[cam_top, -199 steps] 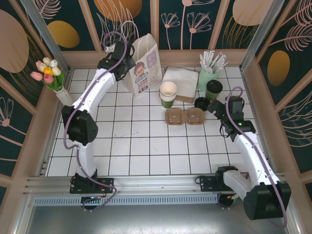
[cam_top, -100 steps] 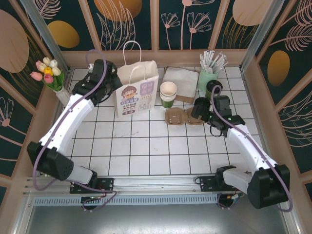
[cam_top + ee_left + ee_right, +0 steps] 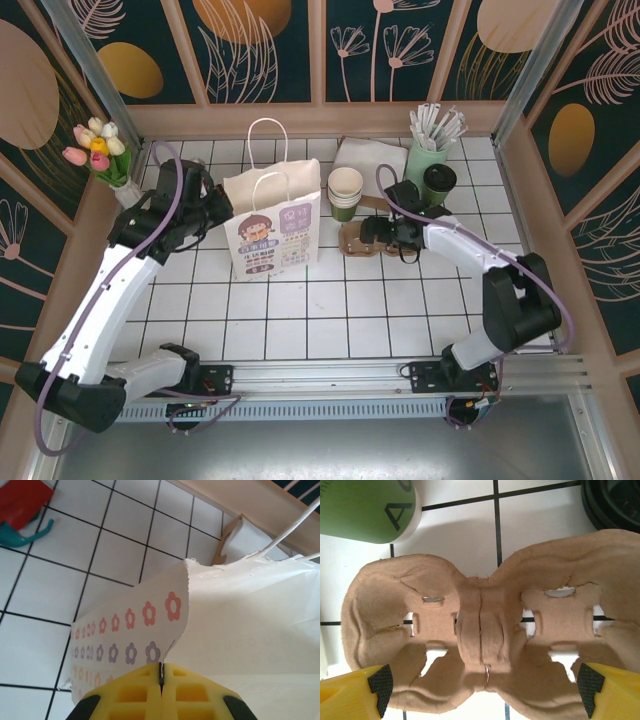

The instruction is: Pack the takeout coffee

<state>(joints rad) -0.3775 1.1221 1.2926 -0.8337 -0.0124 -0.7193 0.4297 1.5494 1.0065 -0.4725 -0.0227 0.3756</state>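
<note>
While the left gripper holds the white paper bag upright left of tabletop centre in the top view, the takeout coffee stands near the far right corner, just beside the straw pot. Left wrist: jaws pinched tight on the bag's edge. Right wrist: right gripper jaws wide apart, straddling the cardboard cup carrier, not closed on it.

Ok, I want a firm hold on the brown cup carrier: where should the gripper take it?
Likely the raised middle ridge between its two wells, from straight above. The cup carrier lies flat on the tiles, and that ridge is narrow and stands up; the open right gripper hangs over it.
</note>
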